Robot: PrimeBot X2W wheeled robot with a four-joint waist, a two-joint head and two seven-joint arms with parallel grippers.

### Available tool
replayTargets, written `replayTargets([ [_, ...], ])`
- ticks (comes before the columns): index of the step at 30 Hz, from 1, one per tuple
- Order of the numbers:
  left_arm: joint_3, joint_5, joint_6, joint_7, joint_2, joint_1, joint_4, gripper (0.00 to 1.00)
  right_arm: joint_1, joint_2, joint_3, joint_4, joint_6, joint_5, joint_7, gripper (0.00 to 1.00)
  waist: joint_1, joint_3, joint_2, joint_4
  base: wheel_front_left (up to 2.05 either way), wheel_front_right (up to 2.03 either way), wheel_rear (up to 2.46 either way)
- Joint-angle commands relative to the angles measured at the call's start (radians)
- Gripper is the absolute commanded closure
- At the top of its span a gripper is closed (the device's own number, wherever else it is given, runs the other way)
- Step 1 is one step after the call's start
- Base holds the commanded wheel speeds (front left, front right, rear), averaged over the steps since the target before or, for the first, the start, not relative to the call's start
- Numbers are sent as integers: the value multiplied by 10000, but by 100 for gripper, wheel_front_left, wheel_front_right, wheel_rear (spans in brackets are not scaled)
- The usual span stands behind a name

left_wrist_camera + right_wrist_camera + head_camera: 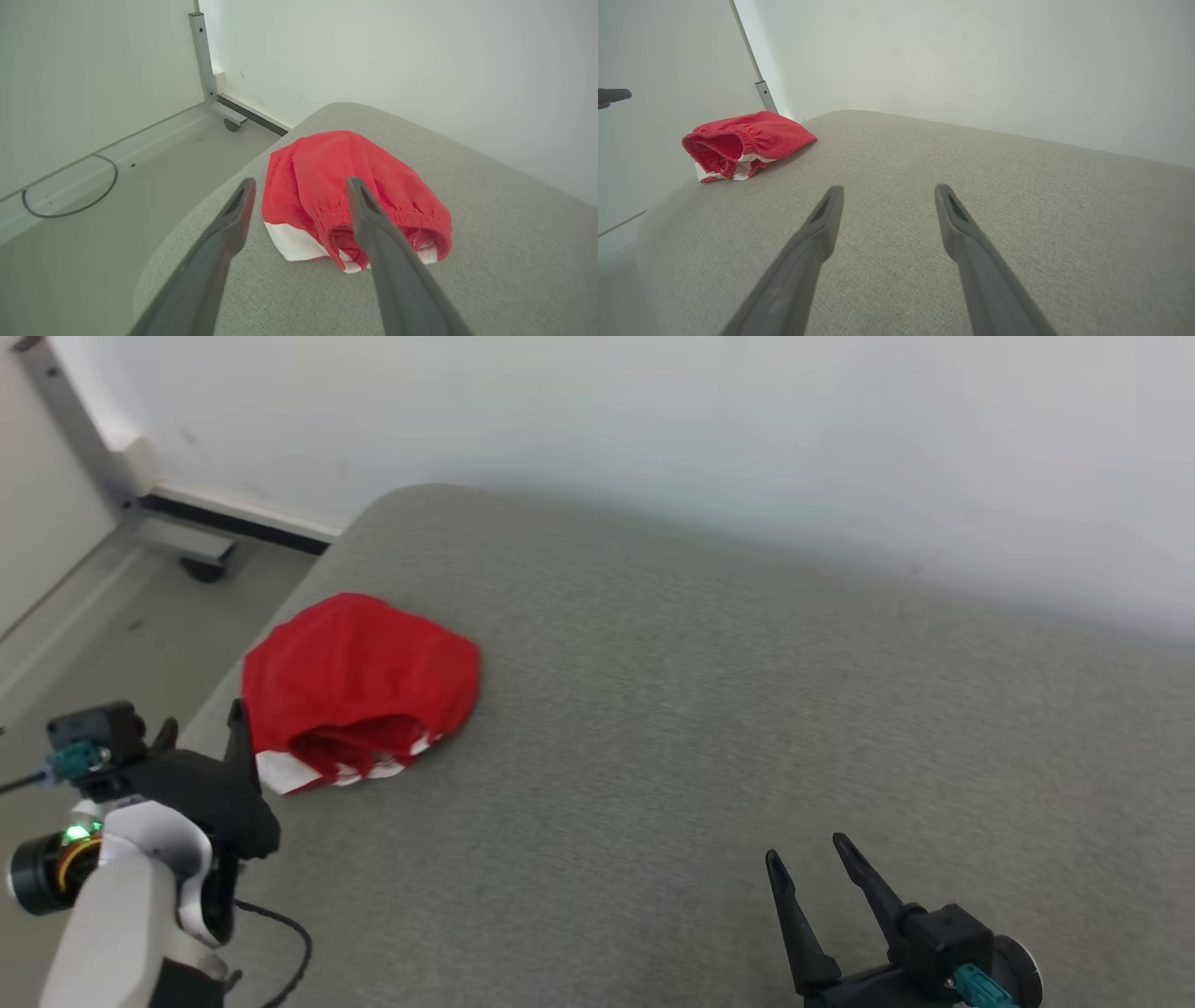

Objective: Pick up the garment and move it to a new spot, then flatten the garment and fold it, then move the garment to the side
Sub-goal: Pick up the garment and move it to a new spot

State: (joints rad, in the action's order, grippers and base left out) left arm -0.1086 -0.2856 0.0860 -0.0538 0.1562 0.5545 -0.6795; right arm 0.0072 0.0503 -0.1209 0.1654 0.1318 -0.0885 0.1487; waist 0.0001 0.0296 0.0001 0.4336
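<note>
Crumpled garment (359, 686) at ten o'clock on cushion (700, 709), near its edge. Left gripper (201, 733) at eight o'clock, released, just short of it. Right gripper (805, 849) at five o'clock, released, empty.

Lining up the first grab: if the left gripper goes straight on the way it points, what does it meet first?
Most likely the crumpled red fabric garment with white trim, lying on the grey upholstered surface just beyond the open left gripper; depth is unclear.

The head view looks down on the grey cushion (709, 728). The left wrist view faces the red garment (317, 172) closely, the right wrist view from farther off.
</note>
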Motion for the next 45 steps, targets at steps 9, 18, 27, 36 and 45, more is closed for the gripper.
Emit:
replayTargets([
  [9,-693,-584,-280,-604,805,1143,-1729,0,36,446,-79,-1535,-24,553,-1021,0,-1,1690,-1,-2813,0,0,0],
  [18,-779,-599,-1098,-1251,1225,1734,-3209,0,-50,511,44,-2407,-24,426,-1314,0,-1,2661,-1,-3429,0,0,0],
  [27,-579,-673,-916,-1655,1421,2155,-3672,100,-277,235,-128,-1971,-25,233,-996,0,-1,2444,-1,-3155,0,0,0],
  [36,-168,-323,-607,-1685,2039,2791,-2615,100,-315,51,-127,-1080,-25,-90,-436,0,-1,1459,-1,-2873,0,0,0],
  [45,764,-213,126,-2052,2101,3382,635,100,-241,-17,219,-173,-25,-745,379,0,-1,258,-1,-3090,0,0,0],
])
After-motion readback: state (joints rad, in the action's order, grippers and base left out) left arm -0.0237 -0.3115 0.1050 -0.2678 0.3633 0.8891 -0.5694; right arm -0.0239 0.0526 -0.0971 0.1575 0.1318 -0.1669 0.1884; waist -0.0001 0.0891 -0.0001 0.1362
